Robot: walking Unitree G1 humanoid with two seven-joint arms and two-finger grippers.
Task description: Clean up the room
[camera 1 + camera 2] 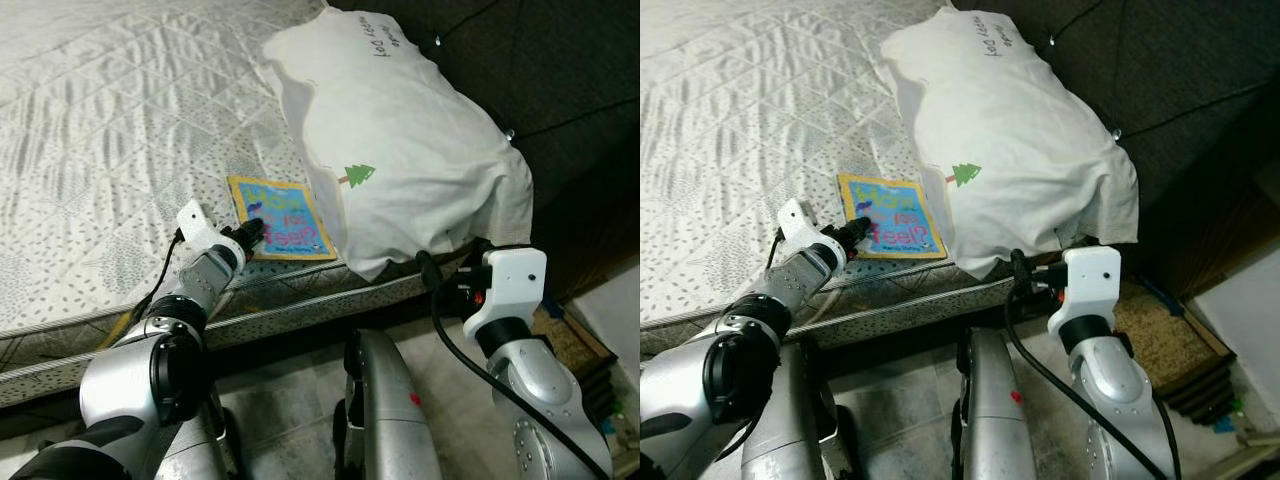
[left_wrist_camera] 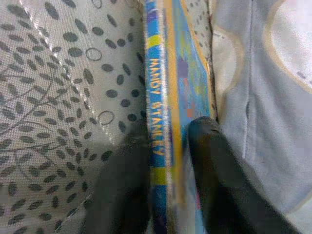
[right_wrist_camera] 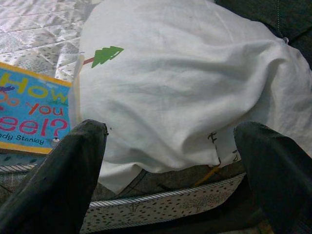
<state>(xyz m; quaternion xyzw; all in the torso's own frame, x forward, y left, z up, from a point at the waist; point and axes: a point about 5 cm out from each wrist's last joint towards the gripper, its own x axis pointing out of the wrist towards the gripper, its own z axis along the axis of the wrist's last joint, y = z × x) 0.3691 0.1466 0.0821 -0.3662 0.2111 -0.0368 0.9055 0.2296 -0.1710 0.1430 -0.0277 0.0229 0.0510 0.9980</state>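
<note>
The left pincer (image 1: pixel 252 231) reaches over the bed (image 1: pixel 110 120), its two fingers nearly closed around the spine edge of the thin picture book (image 1: pixel 283 217), likely to lift it off for tidying. The book lies flat near the mattress edge, just beside the white pillow (image 1: pixel 400 150). The right pincer (image 3: pixel 170 165) hangs wide open, holding nothing, facing the pillow.

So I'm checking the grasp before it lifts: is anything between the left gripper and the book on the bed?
Nothing visible. The left gripper is already at the near edge of the book; the left wrist view shows one finger on each side of its spine. The white pillow lies beside the book, along its far-right edge.
</note>
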